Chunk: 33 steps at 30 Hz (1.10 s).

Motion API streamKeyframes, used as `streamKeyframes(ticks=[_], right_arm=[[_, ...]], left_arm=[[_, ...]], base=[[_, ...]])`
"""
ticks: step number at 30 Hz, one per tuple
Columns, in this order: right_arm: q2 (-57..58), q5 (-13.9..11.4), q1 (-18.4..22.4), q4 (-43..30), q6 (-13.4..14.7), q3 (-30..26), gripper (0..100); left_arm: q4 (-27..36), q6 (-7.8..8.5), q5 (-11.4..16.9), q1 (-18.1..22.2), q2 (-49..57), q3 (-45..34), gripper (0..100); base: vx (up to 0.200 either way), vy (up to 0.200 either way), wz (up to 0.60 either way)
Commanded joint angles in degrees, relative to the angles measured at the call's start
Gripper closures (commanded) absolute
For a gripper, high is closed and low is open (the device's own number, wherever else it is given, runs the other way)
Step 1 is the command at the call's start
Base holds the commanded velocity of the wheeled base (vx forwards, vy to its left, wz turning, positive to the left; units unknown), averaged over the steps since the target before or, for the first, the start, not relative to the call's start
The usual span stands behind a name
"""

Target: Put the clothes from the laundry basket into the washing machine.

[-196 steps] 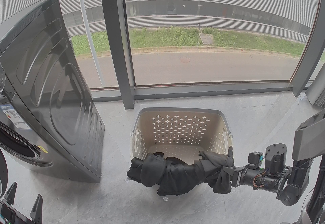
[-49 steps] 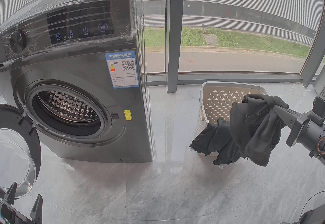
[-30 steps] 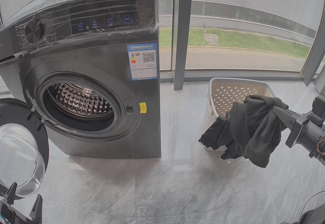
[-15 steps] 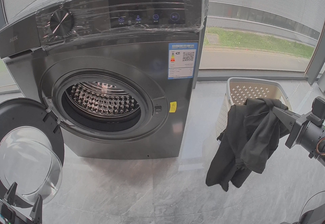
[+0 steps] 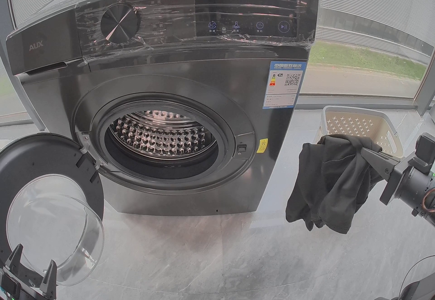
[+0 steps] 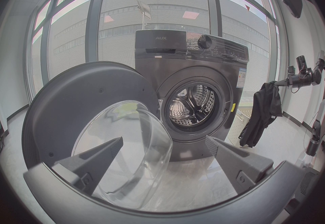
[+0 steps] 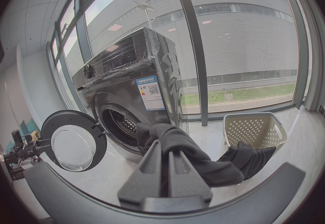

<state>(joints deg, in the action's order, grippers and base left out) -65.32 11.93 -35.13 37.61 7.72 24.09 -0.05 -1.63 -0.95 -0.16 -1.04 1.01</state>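
At your right, the right gripper (image 5: 369, 158) clamps the dark garment (image 5: 333, 183), which now hangs clear of the laundry basket (image 5: 362, 121) behind it, and your view has swung round to face the washing machine (image 5: 181, 65): the pick looks done, the carry to the drum (image 5: 163, 137) remains. Mind the open door (image 5: 41, 165) swung out on your left, where the left gripper (image 5: 35, 255) sits low, jaws wide.

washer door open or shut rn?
Open. The door of the washing machine hangs swung out to its side, and the metal drum shows through the uncovered opening.
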Motion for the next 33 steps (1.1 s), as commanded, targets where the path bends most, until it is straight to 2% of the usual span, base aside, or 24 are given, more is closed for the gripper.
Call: streamKeyframes(ticks=[1,10,28,33], right_arm=[[0.01,0.02,-0.02,0.1,0.11,-0.09,100],[-0.25,0.02,-0.02,0.1,0.46,-0.09,100],[-0.69,-0.68,-0.2,0.1,0.72,-0.18,100],[-0.86,-0.77,-0.2,0.1,0.72,-0.18,100]], left_arm=[[0.05,-0.04,-0.02,-0.02,1.04,-0.84,0],[0.05,-0.04,-0.02,-0.02,1.04,-0.84,0],[-0.04,-0.04,-0.02,-0.02,1.04,-0.84,0],[-0.04,-0.04,-0.02,-0.02,1.04,-0.84,0]], base=[[-0.2,0.0,0.0],[0.0,0.0,0.0],[0.0,0.2,0.0],[0.0,0.0,0.0]])
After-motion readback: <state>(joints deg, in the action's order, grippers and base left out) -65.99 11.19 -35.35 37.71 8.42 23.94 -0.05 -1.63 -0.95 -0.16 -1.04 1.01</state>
